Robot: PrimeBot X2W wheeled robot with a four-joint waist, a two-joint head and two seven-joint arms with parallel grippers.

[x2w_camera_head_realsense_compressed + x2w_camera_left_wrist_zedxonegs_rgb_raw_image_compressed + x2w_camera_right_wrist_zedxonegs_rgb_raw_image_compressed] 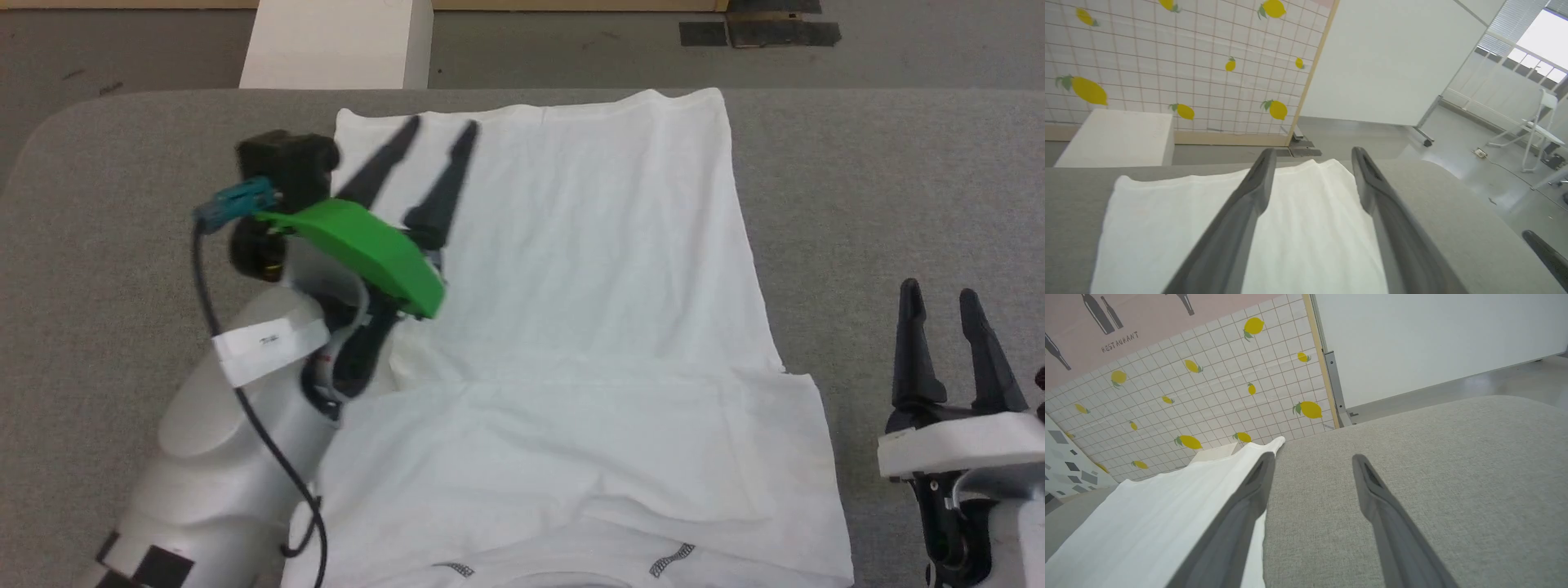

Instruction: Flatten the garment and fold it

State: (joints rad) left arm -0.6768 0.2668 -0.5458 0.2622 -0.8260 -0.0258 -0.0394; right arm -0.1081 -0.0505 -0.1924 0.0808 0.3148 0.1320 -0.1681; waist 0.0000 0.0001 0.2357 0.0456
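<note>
The garment (571, 327), a white T-shirt, lies spread flat on the grey table (898, 180), its hem at the far edge and dark stitched shoulder seams at the near edge. A sleeve flap is folded over its left side. My left gripper (441, 126) hovers open above the garment's far left part, nothing between its fingers. Its wrist view shows the garment (1310, 228) under the spread fingers (1257, 183). My right gripper (939, 294) stands open over bare table to the right of the garment (1159, 522), holding nothing.
A white rigid box (339, 41) stands on the floor just beyond the table's far edge. A lemon-patterned screen (1167, 61) and a white panel (1392, 61) stand behind. A white chair (1535, 122) is off to the right.
</note>
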